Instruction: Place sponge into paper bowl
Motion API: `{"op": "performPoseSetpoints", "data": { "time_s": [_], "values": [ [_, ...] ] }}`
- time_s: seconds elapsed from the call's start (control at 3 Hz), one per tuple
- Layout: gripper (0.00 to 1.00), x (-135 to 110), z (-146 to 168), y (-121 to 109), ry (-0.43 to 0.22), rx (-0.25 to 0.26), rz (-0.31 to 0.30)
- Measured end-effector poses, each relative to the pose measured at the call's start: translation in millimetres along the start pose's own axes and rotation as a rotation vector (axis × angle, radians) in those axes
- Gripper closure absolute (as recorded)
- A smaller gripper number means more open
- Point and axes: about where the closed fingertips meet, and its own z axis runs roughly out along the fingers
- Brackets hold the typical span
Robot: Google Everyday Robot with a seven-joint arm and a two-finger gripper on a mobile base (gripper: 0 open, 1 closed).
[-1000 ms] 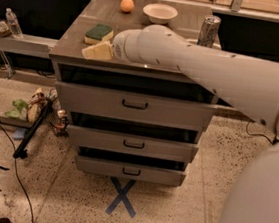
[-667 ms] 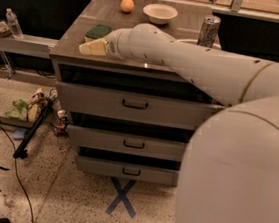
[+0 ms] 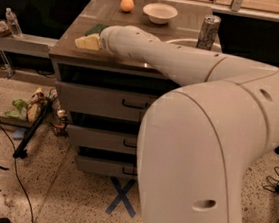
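The sponge [image 3: 95, 28] lies near the front left of the counter top; only its dark green top shows, and the arm covers the rest. My gripper [image 3: 88, 42], pale yellowish at the end of the white arm, sits low over the counter's front left edge, just in front of the sponge and touching or nearly touching it. The paper bowl [image 3: 160, 12], white and empty, stands at the back middle of the counter, well away from the gripper.
An orange fruit [image 3: 127, 4] lies left of the bowl. A silver drink can [image 3: 208, 32] stands at the right. The counter sits on a drawer cabinet [image 3: 100, 99]. A water bottle [image 3: 14, 22] stands on a side shelf at the left. Cables and clutter lie on the floor.
The gripper has crept slightly left and back toward the sponge. The arm's elbow has swung closer and fills much more of the right side. The sponge and bowl have not moved.
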Motion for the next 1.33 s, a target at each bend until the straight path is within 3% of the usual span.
{"op": "performPoseSetpoints", "data": {
  "time_s": [1.0,1.33],
  "values": [
    [0.65,4.8,37.1,-2.7,-0.01,-0.008,-0.028],
    [0.88,-5.8,35.9,-18.2,-0.027,0.04,-0.063]
  ]
}}
